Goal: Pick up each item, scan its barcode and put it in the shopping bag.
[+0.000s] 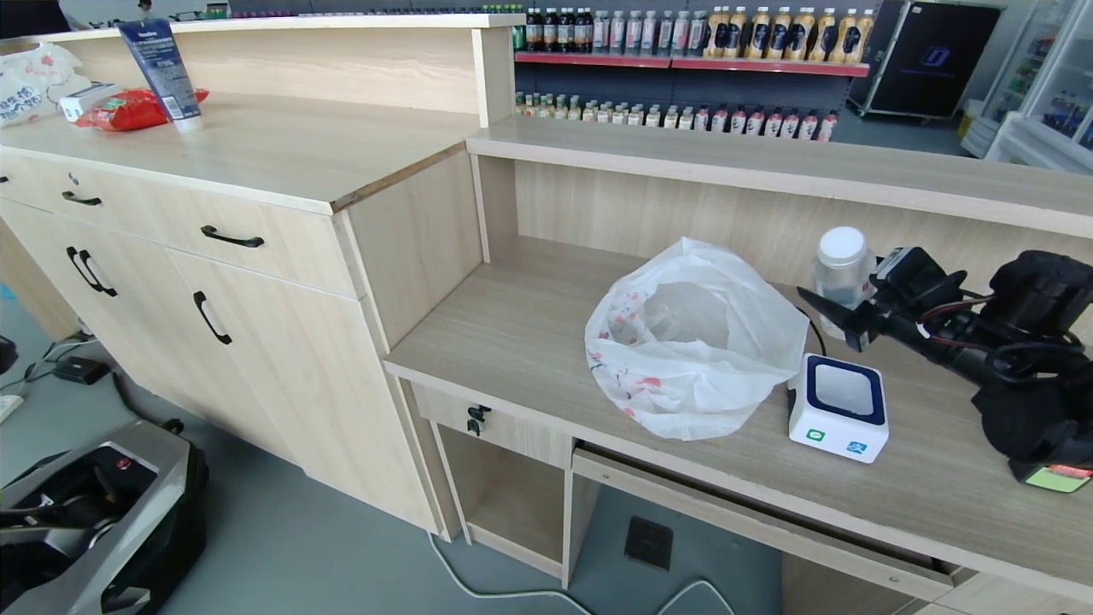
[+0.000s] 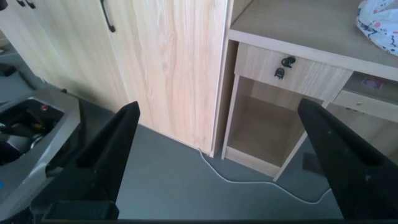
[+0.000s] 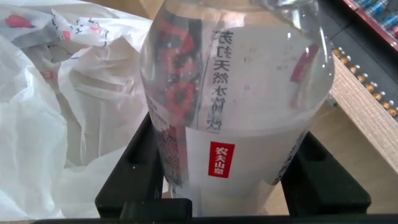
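Note:
A clear water bottle [image 1: 841, 266] with a white cap stands upright behind the white scanner [image 1: 839, 407], at the right of the lower counter. My right gripper [image 1: 847, 314] is shut on the bottle [image 3: 233, 106] low on its body, with one finger [image 3: 134, 177] on each side. I cannot tell whether the bottle's base touches the counter. The white shopping bag [image 1: 692, 342] lies open just left of the scanner and close beside the bottle in the right wrist view [image 3: 62, 118]. My left gripper [image 2: 221, 165] is held open and empty well above the grey floor, in front of the cabinet.
On the higher counter at the far left stand a blue tube [image 1: 162, 68], a red packet [image 1: 128, 111], a small white box [image 1: 85, 98] and a white pouch [image 1: 30, 81]. A raised back ledge [image 1: 768, 166] runs behind the lower counter. A cable [image 2: 249, 180] lies on the floor.

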`<state>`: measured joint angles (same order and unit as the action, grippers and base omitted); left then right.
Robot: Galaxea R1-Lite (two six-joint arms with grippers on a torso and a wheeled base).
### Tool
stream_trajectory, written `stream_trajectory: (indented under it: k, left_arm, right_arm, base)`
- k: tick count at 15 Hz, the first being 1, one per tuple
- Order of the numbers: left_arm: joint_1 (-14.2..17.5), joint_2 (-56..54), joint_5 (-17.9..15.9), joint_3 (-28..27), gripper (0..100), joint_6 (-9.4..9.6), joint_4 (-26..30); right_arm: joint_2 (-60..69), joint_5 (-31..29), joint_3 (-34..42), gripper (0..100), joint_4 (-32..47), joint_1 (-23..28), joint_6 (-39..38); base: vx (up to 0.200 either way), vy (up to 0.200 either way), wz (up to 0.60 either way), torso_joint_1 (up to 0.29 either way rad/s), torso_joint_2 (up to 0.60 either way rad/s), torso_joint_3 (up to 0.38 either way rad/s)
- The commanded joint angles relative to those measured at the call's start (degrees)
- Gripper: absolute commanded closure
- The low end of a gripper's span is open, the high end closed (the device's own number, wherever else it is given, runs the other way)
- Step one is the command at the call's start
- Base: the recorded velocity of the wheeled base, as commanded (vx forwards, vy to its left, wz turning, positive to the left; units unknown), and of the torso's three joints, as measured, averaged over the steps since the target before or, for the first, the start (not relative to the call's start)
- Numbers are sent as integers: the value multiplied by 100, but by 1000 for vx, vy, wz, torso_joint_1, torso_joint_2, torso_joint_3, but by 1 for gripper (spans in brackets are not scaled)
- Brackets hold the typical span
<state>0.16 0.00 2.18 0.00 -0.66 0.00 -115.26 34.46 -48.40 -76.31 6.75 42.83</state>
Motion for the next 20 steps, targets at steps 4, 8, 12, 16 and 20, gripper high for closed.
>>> stream_trajectory:
  k: [4, 8, 12, 16, 20]
  left_arm:
    - [2, 0, 2, 0, 0, -4, 0]
    - [2, 0, 2, 0, 0, -4, 0]
    - [2, 0, 2, 0, 0, -4, 0]
    - [2, 0, 2, 0, 0, -4, 0]
    - [2, 0, 2, 0, 0, 4, 0]
  right_arm:
    - [-638, 500, -416, 100, -402, 54, 86]
    - [-902, 649, -443, 100, -630, 37, 86]
    - [-1218, 781, -548, 100, -973, 10, 59]
    - [-1253, 816, -548, 100, -982, -51, 77]
    - [-1121, 816, -487, 100, -929, -34, 77]
  base:
    - [0, 0, 0, 0, 0, 0]
    - [0, 0, 0, 0, 0, 0]
    - [0, 0, 0, 0, 0, 0]
    - [0, 0, 0, 0, 0, 0]
    - [0, 0, 0, 0, 0, 0]
